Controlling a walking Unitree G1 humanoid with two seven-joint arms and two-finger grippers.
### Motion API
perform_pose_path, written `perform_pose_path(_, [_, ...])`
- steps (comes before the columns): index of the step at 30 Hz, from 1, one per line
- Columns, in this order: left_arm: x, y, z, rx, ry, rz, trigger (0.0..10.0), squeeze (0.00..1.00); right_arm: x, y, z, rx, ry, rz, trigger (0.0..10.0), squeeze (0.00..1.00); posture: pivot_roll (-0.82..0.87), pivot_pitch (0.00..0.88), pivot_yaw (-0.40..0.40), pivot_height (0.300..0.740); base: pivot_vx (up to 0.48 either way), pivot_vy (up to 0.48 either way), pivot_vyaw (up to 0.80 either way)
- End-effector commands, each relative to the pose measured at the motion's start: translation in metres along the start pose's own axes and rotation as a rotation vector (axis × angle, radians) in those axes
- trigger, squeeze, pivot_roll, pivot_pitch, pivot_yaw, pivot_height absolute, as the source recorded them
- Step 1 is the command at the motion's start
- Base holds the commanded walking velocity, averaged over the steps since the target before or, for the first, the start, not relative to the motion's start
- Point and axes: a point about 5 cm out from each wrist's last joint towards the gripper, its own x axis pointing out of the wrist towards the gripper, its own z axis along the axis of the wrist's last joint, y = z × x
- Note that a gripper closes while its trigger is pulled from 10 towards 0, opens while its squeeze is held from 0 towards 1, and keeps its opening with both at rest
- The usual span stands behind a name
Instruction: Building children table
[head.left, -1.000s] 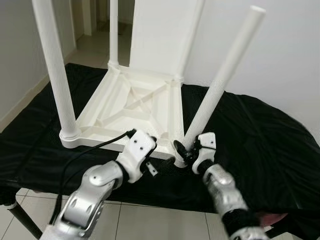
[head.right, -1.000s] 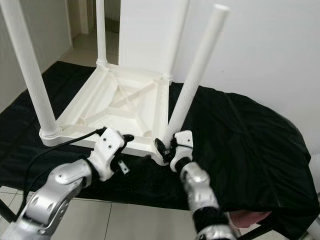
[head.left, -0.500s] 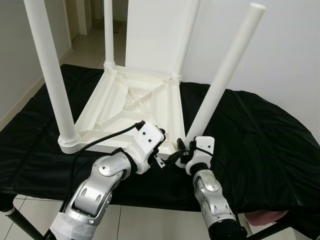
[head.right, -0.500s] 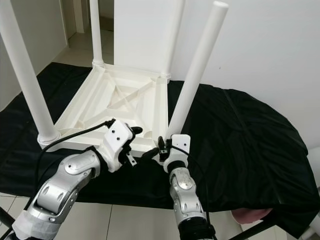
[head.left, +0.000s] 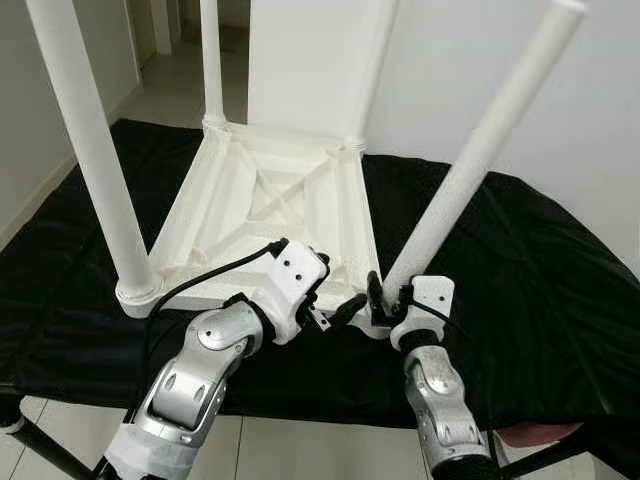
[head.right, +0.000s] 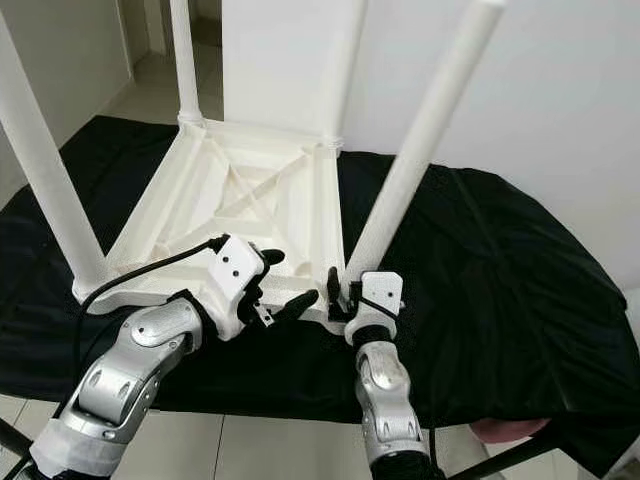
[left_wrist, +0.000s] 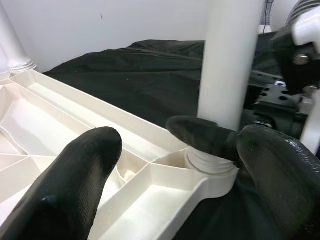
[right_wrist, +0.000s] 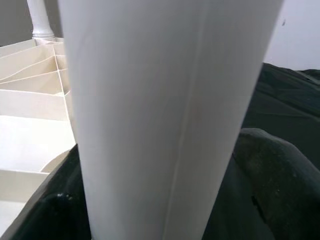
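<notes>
A white plastic children's table (head.left: 270, 195) lies upside down on a black cloth, with three legs standing straight up. The fourth leg (head.left: 480, 160), at the near right corner, leans to the right with its foot in the corner socket (left_wrist: 210, 165). My right gripper (head.left: 388, 298) is shut on the foot of this leaning leg (right_wrist: 165, 100), one finger (right_wrist: 280, 175) on each side. My left gripper (head.left: 335, 290) is open just left of it, its fingers (left_wrist: 75, 175) spread over the table's corner rim beside the socket.
The black cloth (head.left: 530, 260) covers a low bench or table whose front edge runs just under my forearms. A white wall stands behind on the right, and a tiled floor (head.left: 60, 420) shows below the cloth's edge. A black cable (head.left: 200, 280) runs along my left arm.
My left gripper is still at the near right corner, next to the leg's foot. The right gripper stays on the leg, which now leans a little further right.
</notes>
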Motion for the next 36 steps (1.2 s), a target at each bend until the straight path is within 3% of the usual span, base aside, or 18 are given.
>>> perform_pose_path(1, [0.001,0.003,-0.003,0.005,0.008,0.088,10.0,0.0,-0.003,-0.003,0.002,0.011,-0.01,-0.014,10.0,0.0,0.02,0.0,-0.116,0.74,0.0,0.0,0.0])
perform_pose_path(10, [0.0,0.014,-0.001,-0.01,-0.02,0.192,10.0,0.0,-0.012,-0.005,-0.002,-0.018,0.007,0.014,10.0,0.0,0.02,0.0,-0.12,0.74,0.0,0.0,0.0])
perform_pose_path(15, [-0.002,0.019,0.001,-0.016,-0.029,0.218,10.0,0.0,-0.01,-0.015,0.0,-0.026,0.007,-0.016,10.0,0.0,0.02,0.0,-0.121,0.74,0.0,0.0,0.0])
perform_pose_path(20, [-0.002,0.018,-0.002,-0.015,-0.016,0.216,10.0,0.0,-0.009,-0.006,0.003,-0.031,0.003,0.081,10.0,0.0,0.02,0.0,-0.119,0.74,0.0,0.0,0.0])
perform_pose_path(26, [-0.001,0.019,-0.011,-0.044,0.033,0.224,10.0,0.0,-0.01,-0.003,0.004,-0.033,0.01,0.1,10.0,0.0,0.02,0.0,-0.119,0.74,0.0,0.0,0.0])
perform_pose_path(28, [-0.003,0.041,-0.023,-0.057,0.108,0.401,10.0,0.0,-0.01,0.001,0.005,-0.043,0.011,0.124,10.0,0.0,0.02,0.0,-0.118,0.74,0.0,0.0,0.0])
perform_pose_path(29, [-0.003,0.041,-0.023,-0.057,0.108,0.401,10.0,0.0,-0.01,0.001,0.005,-0.043,0.011,0.124,10.0,0.0,0.02,0.0,-0.118,0.74,0.0,0.0,0.0])
perform_pose_path(31, [-0.006,0.053,-0.029,-0.073,0.153,0.509,10.0,0.0,-0.012,0.006,0.005,-0.055,0.014,0.167,10.0,0.0,0.03,0.0,-0.117,0.74,0.0,0.0,0.0])
perform_pose_path(36, [-0.008,0.056,-0.036,-0.08,0.196,0.555,10.0,0.0,-0.017,0.008,0.004,-0.058,0.013,0.206,10.0,0.0,0.03,0.0,-0.116,0.74,0.0,0.0,0.0])
